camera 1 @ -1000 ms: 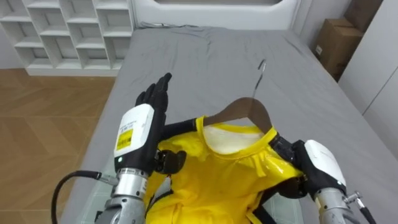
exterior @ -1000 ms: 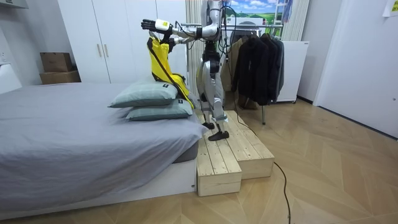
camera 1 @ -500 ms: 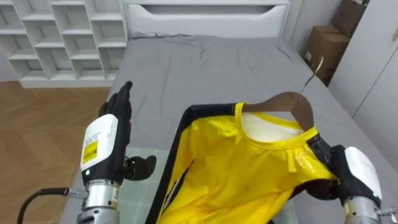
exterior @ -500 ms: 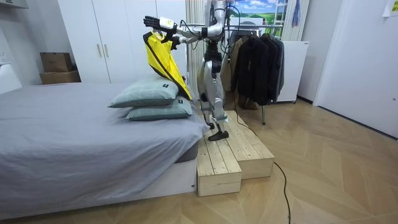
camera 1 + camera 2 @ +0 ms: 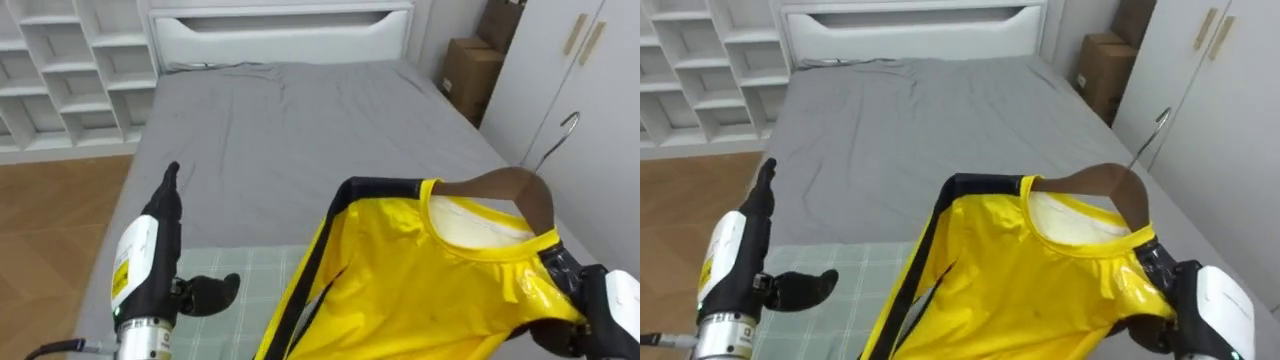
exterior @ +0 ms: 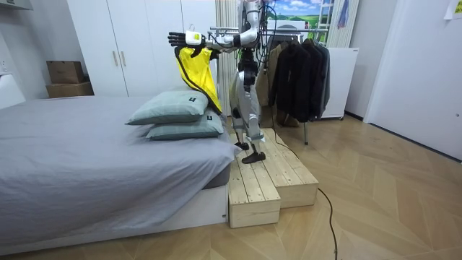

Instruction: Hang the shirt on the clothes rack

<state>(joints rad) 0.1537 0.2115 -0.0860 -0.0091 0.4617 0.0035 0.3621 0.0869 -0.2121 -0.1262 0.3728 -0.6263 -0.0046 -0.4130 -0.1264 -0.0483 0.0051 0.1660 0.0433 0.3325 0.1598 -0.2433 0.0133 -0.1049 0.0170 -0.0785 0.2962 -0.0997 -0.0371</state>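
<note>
A yellow shirt (image 5: 430,285) with black trim hangs on a brown wooden hanger (image 5: 515,186) whose metal hook (image 5: 560,135) points up to the right. My right hand (image 5: 565,275) sits at the lower right, its dark fingers curled round the hanger's end under the shirt's shoulder. My left hand (image 5: 150,250) is raised at the left, open with straight fingers, apart from the shirt. In the room view I stand on a wooden platform (image 6: 263,180) beside the bed, holding the shirt (image 6: 196,72) at chest height, left hand (image 6: 175,37) stretched out over the pillows.
The grey bed (image 5: 300,130) lies ahead, a checked pillow (image 5: 225,275) just below my hands. White shelves (image 5: 60,60) stand at the far left, a cardboard box (image 5: 470,65) and wardrobe doors (image 5: 575,60) at the right. A rack of dark clothes (image 6: 296,68) stands behind me.
My view has swung to the right. The shirt on its hanger has moved sideways at about the same height. My left hand, earlier against the shirt, now stands apart from it.
</note>
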